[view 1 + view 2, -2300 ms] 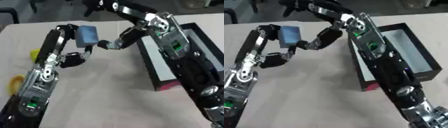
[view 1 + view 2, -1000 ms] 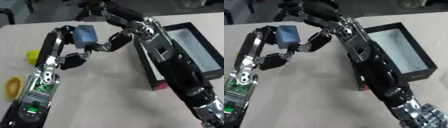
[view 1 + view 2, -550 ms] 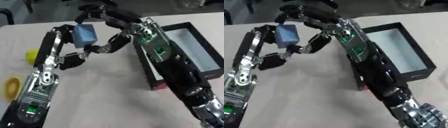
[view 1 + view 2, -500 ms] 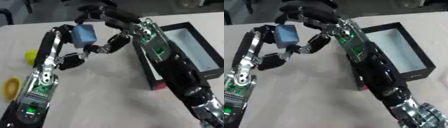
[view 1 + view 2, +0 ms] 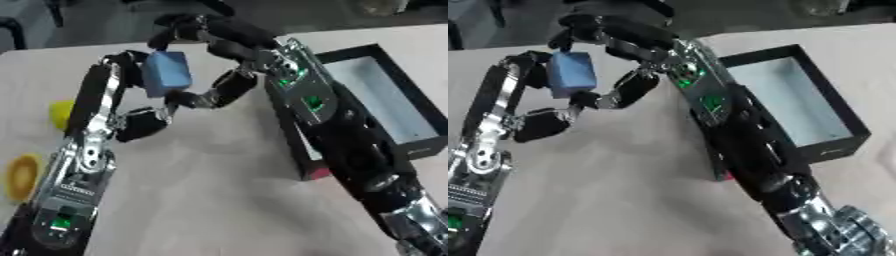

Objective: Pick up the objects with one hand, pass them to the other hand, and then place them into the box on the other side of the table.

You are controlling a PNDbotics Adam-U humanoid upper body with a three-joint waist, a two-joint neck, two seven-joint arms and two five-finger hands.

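Observation:
A blue block (image 5: 166, 74) is held up above the table's far left part. My left hand (image 5: 127, 65) grips it from the left side, at the top of the raised left arm. My right hand (image 5: 234, 44) reaches in from the right: its fingers (image 5: 179, 27) arch over the block's top and its thumb (image 5: 219, 90) comes up under the block's lower edge. The black box (image 5: 348, 52) with a pale blue inside lies open on the right, partly hidden behind my right forearm.
A yellow ball (image 5: 59, 112) and a yellow ring (image 5: 21, 175) lie on the table at the far left, beside my left arm. A small magenta piece (image 5: 318, 173) shows at the box's near corner. Dark shapes stand beyond the table's far edge.
My right hand's fingers have curled over the top of the blue block while its thumb stays below. My left hand still holds the block.

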